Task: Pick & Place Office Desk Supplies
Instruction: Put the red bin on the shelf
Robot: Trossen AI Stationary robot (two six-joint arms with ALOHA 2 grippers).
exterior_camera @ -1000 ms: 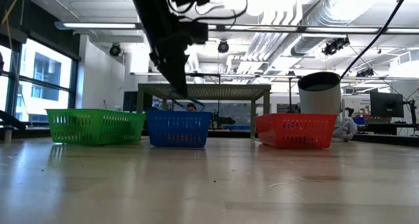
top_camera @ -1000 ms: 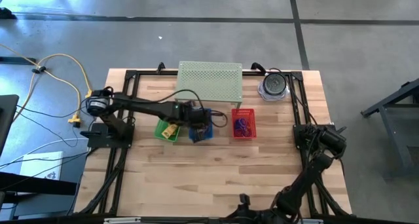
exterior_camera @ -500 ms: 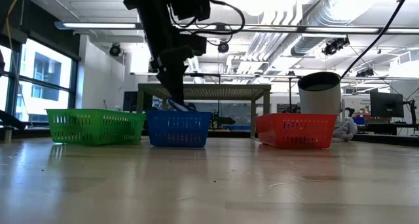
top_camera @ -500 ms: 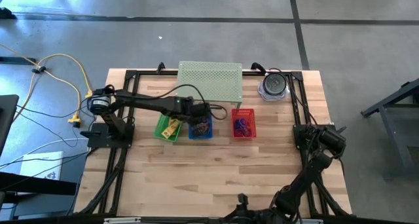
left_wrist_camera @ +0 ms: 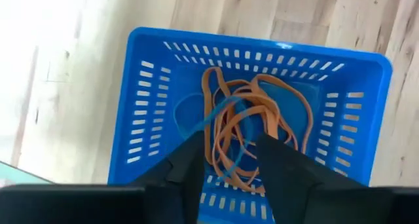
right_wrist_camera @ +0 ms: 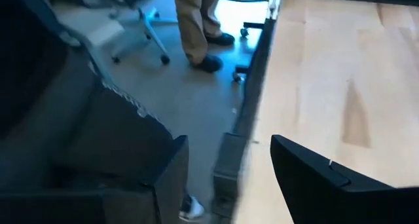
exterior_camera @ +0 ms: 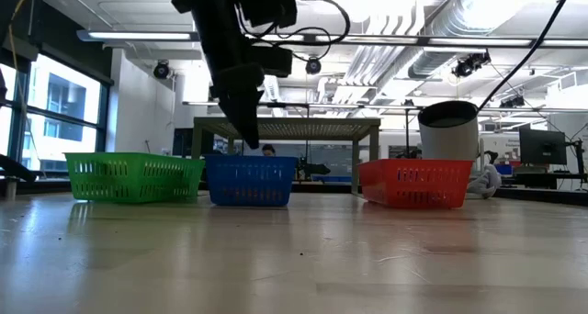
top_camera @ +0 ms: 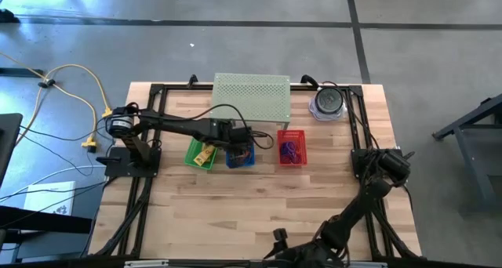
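Rubber bands, orange with a blue one among them, lie tangled in the blue basket directly under the left gripper, whose fingers stand slightly apart and hold nothing. Its arm reaches across from the table's left side. Farther off, the right gripper waits half open and empty at the table's right edge.

Left hand over blue basket; shelf close behind.

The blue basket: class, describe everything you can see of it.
The blue perforated plastic basket is rectangular, with slotted walls and a solid floor. It stands upright on the pale wooden table, between a green basket and a red basket. Tangled orange rubber-band loops lie inside. The left gripper hovers above, open.
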